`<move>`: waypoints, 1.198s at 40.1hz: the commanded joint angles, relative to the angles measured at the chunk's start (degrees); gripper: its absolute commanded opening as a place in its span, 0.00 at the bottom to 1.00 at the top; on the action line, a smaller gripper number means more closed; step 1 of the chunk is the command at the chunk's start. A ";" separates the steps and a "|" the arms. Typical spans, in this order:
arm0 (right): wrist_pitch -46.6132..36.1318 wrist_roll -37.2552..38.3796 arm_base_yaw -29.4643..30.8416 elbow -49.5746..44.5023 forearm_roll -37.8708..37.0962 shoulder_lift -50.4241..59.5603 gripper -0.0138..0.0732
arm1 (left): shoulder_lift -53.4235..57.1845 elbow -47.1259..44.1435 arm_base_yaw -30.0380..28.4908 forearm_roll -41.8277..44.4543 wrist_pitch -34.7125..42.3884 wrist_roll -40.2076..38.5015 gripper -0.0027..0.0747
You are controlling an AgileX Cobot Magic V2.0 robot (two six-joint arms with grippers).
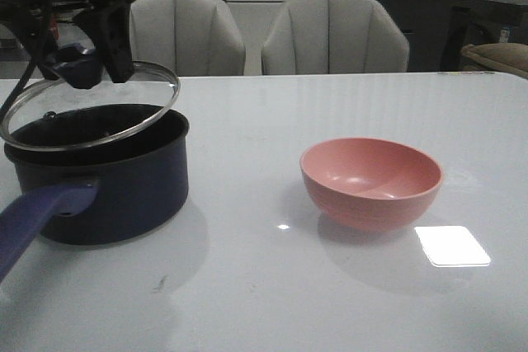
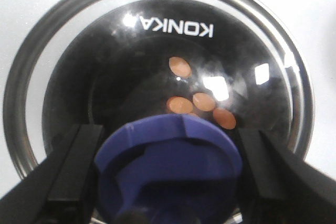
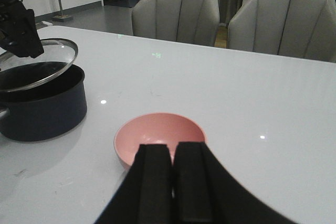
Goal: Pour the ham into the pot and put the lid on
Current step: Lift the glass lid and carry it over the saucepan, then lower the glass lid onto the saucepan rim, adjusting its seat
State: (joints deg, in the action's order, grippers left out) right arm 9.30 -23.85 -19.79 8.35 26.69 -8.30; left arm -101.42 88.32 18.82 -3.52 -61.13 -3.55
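The dark navy pot (image 1: 124,187) stands at the left of the table, its purple-blue handle (image 1: 37,216) toward the front. My left gripper (image 1: 87,72) is shut on the purple-blue knob (image 2: 168,166) of the glass lid (image 1: 140,113). The lid hangs tilted just over the pot's mouth. Through the glass (image 2: 157,51) several orange-pink ham chunks (image 2: 202,102) lie on the pot's black bottom. My right gripper (image 3: 173,153) is shut and empty, held back on the near side of the pink bowl (image 3: 157,135). The right gripper is out of the front view. The pot (image 3: 44,108) and the lid (image 3: 50,64) also show in the right wrist view.
The empty pink bowl (image 1: 371,180) stands right of centre on the white table (image 1: 272,286). Two grey chairs (image 1: 334,35) stand behind the table's far edge. A bright reflection lies on the table in front of the bowl.
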 commanded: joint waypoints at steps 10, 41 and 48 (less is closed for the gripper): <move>-4.19 -0.26 0.06 1.52 0.30 -0.48 0.33 | 0.27 2.31 0.60 -2.33 2.02 -0.10 0.37; -4.19 -0.26 0.06 1.52 0.30 -0.48 0.33 | -1.87 8.27 0.60 -0.69 -3.90 -0.07 0.37; -4.19 -0.26 0.06 1.52 0.30 -0.48 0.33 | -2.57 8.59 0.60 -0.69 -5.11 -0.07 0.37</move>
State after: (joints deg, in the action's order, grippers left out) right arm 9.30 -23.85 -19.79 8.35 26.69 -8.30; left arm -106.56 94.46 18.97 -3.94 -66.63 -3.55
